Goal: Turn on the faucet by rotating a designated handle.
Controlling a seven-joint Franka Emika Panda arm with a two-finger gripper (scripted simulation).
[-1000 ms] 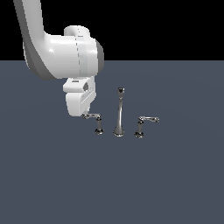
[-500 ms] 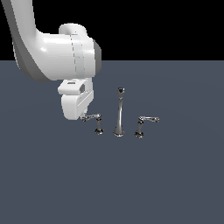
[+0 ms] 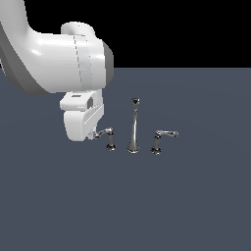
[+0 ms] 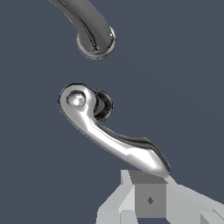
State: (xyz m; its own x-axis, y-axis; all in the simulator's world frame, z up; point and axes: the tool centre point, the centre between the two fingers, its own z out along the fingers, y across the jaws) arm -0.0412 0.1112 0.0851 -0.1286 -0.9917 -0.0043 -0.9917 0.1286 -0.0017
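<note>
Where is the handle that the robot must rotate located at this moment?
In the exterior view, the handle stands on the left of the tall spout, its lever pointing left toward the gripper. In the wrist view, the lever tip lies beside the gripper.

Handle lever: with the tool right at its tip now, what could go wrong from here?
1. The tool meets only the tapered tip of the handle; I think it may slip off the end.
2. The faucet's spout stands close beside the handle; a wide sweep might strike it.
3. The arm hides the contact in the exterior view, so a miss may go unseen.
</note>
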